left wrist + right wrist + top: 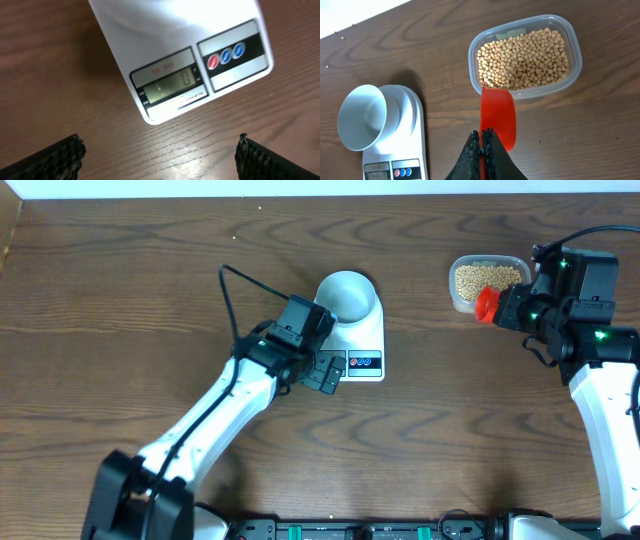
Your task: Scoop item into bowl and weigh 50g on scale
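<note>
End effector's [482, 142] scoop [497, 112] at tub [540, 91] rim

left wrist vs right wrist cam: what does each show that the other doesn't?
Left wrist only: the display readable up close, showing 0, and the open left end effector. Right wrist only: the tub of beans, the red scoop in the shut right end effector, and the empty bowl on the scale. Both: the scale, its coloured buttons and the wood table.
</note>
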